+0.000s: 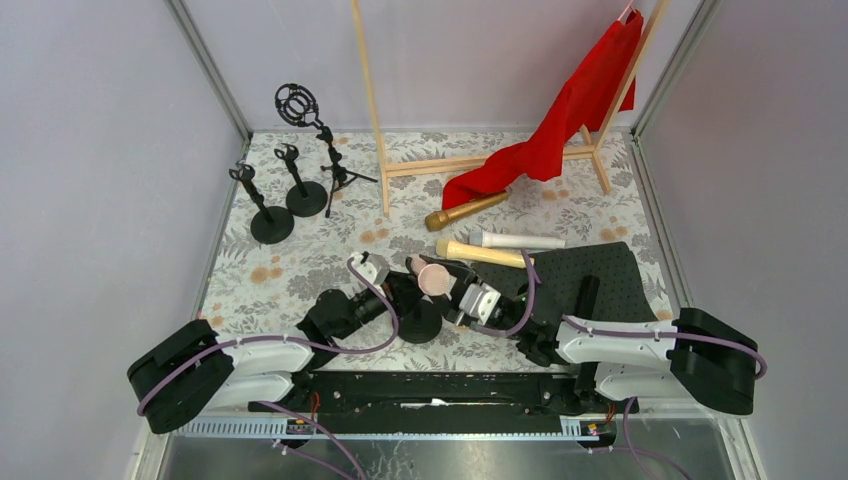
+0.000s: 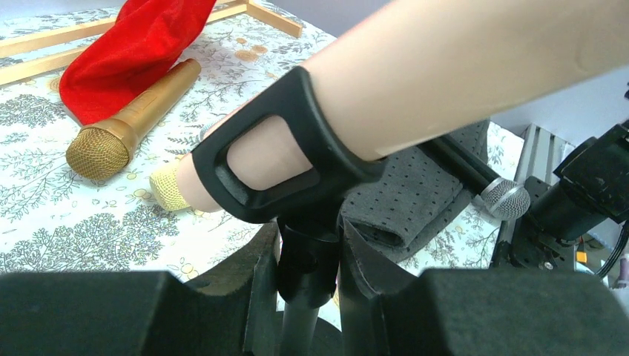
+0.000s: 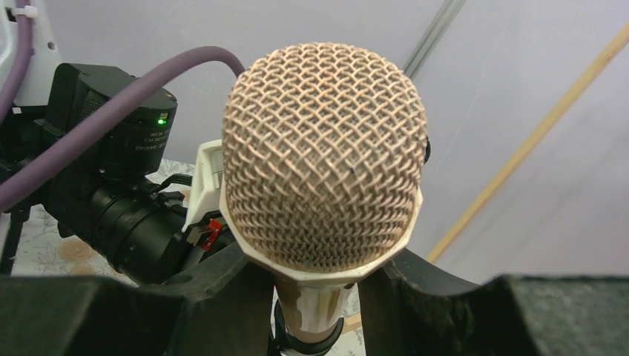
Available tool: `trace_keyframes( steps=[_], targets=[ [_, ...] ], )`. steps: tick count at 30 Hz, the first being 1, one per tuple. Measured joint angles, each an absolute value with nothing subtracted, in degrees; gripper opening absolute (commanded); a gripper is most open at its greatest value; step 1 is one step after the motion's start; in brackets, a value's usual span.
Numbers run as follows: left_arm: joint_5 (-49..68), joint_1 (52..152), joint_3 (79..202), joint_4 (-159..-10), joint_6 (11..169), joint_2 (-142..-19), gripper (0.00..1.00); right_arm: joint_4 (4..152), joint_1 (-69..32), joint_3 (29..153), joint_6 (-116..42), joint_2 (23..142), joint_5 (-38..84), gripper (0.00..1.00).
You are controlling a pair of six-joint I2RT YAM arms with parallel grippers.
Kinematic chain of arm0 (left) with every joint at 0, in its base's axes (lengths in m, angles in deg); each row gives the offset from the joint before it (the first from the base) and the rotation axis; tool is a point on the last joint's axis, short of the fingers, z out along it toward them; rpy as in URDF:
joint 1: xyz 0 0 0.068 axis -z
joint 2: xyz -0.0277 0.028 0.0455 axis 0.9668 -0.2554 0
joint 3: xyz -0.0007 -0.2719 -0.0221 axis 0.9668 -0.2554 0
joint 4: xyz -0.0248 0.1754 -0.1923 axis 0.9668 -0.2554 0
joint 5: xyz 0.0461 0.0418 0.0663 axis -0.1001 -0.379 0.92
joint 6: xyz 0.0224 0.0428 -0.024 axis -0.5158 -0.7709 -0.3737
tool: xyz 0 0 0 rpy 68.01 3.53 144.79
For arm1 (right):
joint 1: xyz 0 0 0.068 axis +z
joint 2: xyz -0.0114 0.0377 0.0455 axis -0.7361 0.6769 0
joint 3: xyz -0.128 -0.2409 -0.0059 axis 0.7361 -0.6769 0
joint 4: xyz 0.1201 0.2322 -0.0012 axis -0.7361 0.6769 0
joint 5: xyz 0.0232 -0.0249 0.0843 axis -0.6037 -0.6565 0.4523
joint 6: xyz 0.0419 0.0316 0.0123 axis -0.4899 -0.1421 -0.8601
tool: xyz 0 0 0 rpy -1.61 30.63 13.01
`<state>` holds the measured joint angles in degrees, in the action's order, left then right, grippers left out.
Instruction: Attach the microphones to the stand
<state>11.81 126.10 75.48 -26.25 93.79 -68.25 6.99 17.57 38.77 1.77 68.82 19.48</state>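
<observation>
Room is tight at mid-table. The left gripper (image 2: 308, 278) clamps the post of a black stand (image 2: 326, 170), and the right gripper (image 3: 315, 297) pinches the pink microphone (image 3: 324, 156) below its head (body lying in the clip). The gold microphone (image 1: 465, 211), pale yellow microphone (image 1: 482, 253) and white microphone (image 1: 520, 240) lie just beyond. From the left wrist, the clip hides the yellow one's handle.

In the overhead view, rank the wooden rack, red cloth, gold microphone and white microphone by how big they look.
1. wooden rack
2. red cloth
3. gold microphone and white microphone: they look about alike, so not ranked apart.
</observation>
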Motion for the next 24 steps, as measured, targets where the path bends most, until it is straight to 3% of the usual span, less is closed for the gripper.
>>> trace_keyframes(
  steps=[7,10,12,24],
  targets=[
    [12.93,125.75,74.19,-22.23,96.63,-69.61,0.21,3.6,19.73,38.05,4.81,70.02,17.57,0.0],
    [12.95,125.71,74.12,-21.84,97.09,-69.82,0.39,3.36,19.82,37.94,4.79,69.98,17.29,0.0],
    [12.99,125.71,74.12,-21.77,98.09,-69.82,0.46,3.38,19.95,37.83,4.79,69.76,17.27,0.0],
    [12.58,125.73,73.36,-17.44,104.21,-71.83,0.54,3.45,19.99,36.91,4.7,68.08,13.27,0.0]
  ],
)
